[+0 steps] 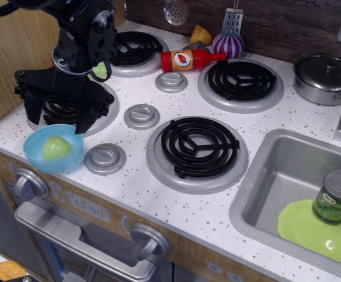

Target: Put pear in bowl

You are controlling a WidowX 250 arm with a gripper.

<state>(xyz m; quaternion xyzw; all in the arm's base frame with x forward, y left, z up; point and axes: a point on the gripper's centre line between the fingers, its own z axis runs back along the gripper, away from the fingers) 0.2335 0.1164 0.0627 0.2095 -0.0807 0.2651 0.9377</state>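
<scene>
The light yellow-green pear [57, 147] lies inside the sky-blue bowl [38, 158] at the front left of the stovetop. My black gripper [56, 118] hangs just above and behind the bowl, over the front left burner. Its fingers [81, 120] are spread apart and hold nothing.
A duller green lump [101, 70] shows behind the arm. Stove knobs [104, 158], a red bottle [191, 59], a purple vegetable [228, 44] and a metal pot [324, 77] sit on the stovetop. The sink [270, 176] at right holds a lime-green plate [308, 229] and a green can [334, 197].
</scene>
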